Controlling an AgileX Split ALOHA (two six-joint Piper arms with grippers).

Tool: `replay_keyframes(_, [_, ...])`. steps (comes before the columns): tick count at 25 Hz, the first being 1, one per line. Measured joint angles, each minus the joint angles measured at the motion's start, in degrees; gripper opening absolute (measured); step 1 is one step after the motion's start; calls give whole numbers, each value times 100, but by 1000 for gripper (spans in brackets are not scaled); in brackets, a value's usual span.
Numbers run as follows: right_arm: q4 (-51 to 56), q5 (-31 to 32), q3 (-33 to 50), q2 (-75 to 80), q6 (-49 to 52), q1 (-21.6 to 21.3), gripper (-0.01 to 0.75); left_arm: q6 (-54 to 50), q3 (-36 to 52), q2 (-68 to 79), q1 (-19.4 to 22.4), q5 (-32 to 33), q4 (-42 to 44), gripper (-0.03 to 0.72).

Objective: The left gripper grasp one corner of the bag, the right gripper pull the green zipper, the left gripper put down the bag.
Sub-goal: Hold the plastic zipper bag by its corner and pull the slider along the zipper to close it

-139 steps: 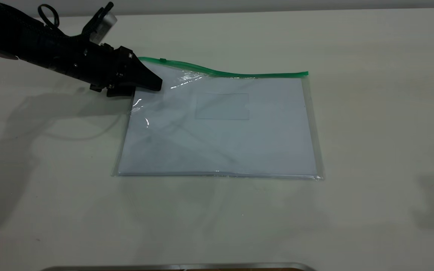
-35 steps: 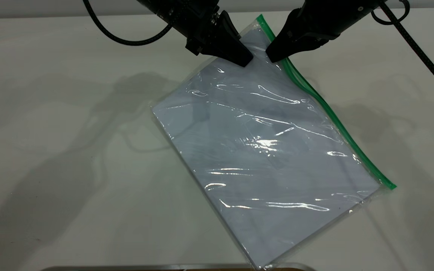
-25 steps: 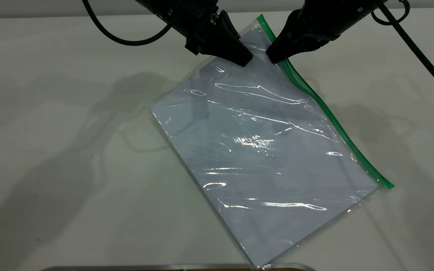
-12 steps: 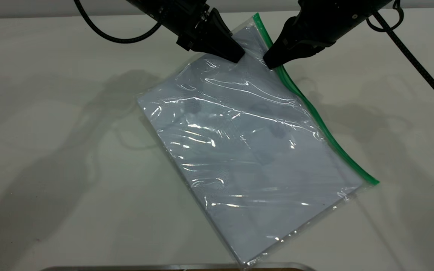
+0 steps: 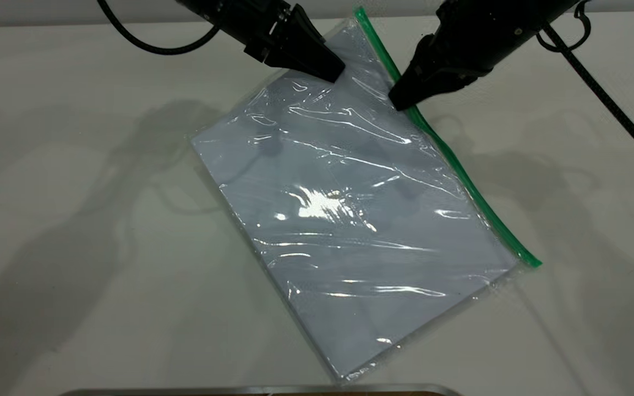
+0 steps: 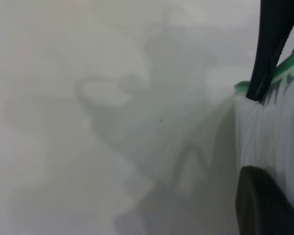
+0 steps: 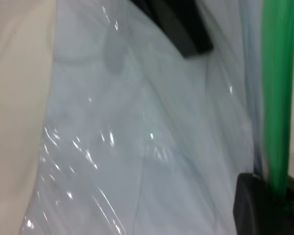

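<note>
The bag (image 5: 361, 209), a clear pouch with white paper inside, hangs tilted, its lower end resting on the table (image 5: 75, 247). My left gripper (image 5: 333, 74) is shut on the bag's raised end, just beside the corner (image 5: 354, 22) where the green zipper (image 5: 460, 176) begins. My right gripper (image 5: 399, 102) is shut on the green zipper a short way down from that corner. In the right wrist view the green zipper (image 7: 277, 98) runs straight into my right fingers (image 7: 264, 205). The slider is hidden. The left wrist view shows the bag (image 6: 274, 137) above one left finger (image 6: 264, 205).
The right arm's black cable (image 5: 614, 99) crosses the table's far right, and the left arm's cable (image 5: 152, 47) loops at the far left. A metal edge (image 5: 251, 390) lies along the near side of the table.
The left gripper has carried the bag's held end left and farther back, swinging the bag's lower end left. The right gripper now sits a little farther down the green strip from the corner.
</note>
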Motion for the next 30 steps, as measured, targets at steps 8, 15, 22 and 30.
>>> replay_keyframes(8, [-1276,-53,91,283,752,-32,41,-113,-18,0,353,-255,134,50])
replay_keyframes(15, [-2635,94,84,277,2046,-39,43,-131,-23,0,335,-285,193,50])
replay_keyframes(22, [-3938,590,90,277,3354,-276,48,-190,-23,0,309,-370,219,50])
replay_keyframes(30, [-4313,1002,100,277,3771,-541,51,-205,-33,0,359,-472,355,50])
